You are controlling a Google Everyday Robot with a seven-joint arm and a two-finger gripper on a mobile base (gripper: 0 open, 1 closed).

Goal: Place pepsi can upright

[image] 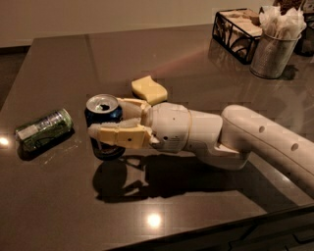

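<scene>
While the gripper [107, 118] has its jaws clamped on the pepsi can [104, 122], the can stands upright left of the middle of the counter [196, 63], silver top facing up, and other objects sit close by. A green and silver can [44, 130] lies on its side to the left of the pepsi can, near it but apart. A yellow sponge [148, 89] rests just behind the gripper, close to the far jaw. At the far right corner stand a black wire basket [238, 29] and a metal cup [271, 58] stuffed with white napkins [282, 22]. Both are well apart from the arm [245, 137], which stretches low across the counter from the right. Open surface lies in front of the can toward the near edge, and behind the sponge toward the far edge. The counter is dark, glossy brown, showing spots of reflected light and the arm's shadow. A pale wall [98, 14] runs behind it.
</scene>
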